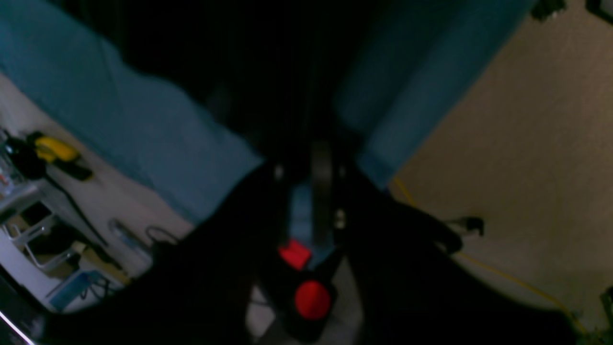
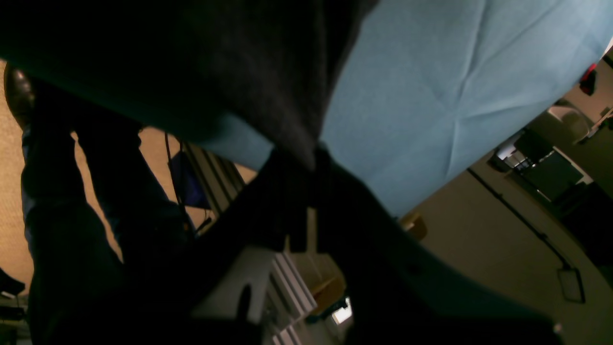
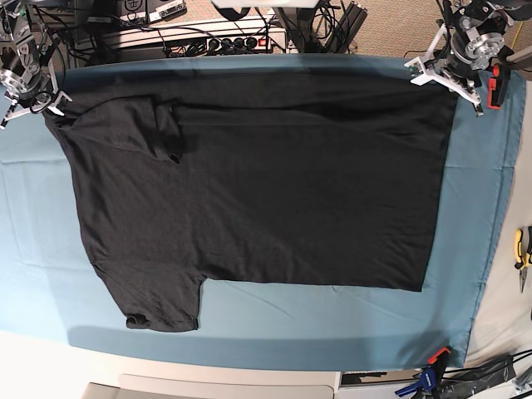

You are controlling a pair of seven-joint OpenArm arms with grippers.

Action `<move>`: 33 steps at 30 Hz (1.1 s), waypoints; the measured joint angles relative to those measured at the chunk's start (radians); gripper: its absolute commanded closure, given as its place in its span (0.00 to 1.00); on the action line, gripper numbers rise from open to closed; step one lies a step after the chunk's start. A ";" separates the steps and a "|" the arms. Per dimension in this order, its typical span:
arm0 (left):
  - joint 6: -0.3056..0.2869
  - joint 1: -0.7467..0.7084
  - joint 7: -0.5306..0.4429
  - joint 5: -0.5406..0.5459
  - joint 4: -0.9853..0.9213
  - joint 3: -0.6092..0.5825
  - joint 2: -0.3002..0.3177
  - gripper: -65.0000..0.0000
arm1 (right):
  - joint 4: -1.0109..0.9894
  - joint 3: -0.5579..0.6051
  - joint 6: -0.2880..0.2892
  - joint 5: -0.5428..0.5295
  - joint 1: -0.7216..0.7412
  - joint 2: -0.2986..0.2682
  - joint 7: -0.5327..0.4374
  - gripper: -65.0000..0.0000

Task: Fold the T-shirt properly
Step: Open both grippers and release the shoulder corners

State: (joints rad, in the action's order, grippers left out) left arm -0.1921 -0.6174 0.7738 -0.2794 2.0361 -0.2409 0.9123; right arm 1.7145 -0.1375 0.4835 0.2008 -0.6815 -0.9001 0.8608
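The T-shirt (image 3: 258, 191) is partly on the teal table cloth (image 3: 474, 249), its far edge held up. At upper left of the base view, the right gripper (image 3: 37, 104) is clamped on its shoulder corner. At upper right, the left gripper (image 3: 445, 79) is poised at the hem corner; it is nearly closed.

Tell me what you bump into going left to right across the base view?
Right gripper → T-shirt → left gripper → bare table cloth → yellow pliers.

White-framed arms, black pincers
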 measured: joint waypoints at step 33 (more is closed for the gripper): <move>0.069 0.000 0.159 -0.050 0.153 0.001 0.023 0.62 | 0.200 -0.003 0.035 -0.149 0.000 -0.005 0.238 0.68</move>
State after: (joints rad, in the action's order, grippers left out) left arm -0.1230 -0.6178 0.9329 -0.3298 2.1895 -0.2398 0.9348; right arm 1.9141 -0.1410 0.5190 0.0521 -0.6819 -0.9047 1.0992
